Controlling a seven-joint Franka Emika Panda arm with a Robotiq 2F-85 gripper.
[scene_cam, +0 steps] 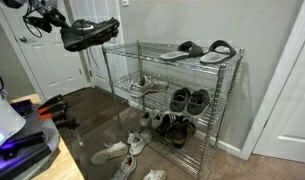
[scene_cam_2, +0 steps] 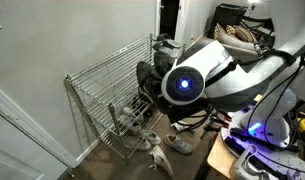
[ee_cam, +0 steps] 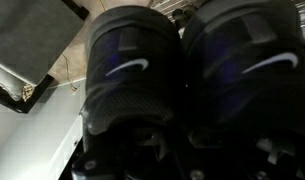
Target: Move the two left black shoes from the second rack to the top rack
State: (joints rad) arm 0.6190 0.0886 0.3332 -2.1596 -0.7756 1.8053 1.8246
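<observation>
My gripper [scene_cam: 52,22] is shut on the pair of black shoes [scene_cam: 89,33] and holds them in the air, left of the rack and a little above the top rack [scene_cam: 132,48]. In the wrist view the two black shoes [ee_cam: 132,70] fill the picture, heels to the camera, each with a light swoosh. The jaws are hidden in the dark under them. The second rack [scene_cam: 127,97] holds white sneakers [scene_cam: 142,88] and a dark pair [scene_cam: 188,100] to the right. In an exterior view the arm [scene_cam_2: 202,80] hides one end of the rack [scene_cam_2: 102,75].
Black-and-grey slides [scene_cam: 197,50] lie on the right half of the top rack. More shoes sit on the lower tier [scene_cam: 172,125]. White sneakers [scene_cam: 117,150] lie on the floor in front. A white door stands behind the gripper and a wall behind the rack.
</observation>
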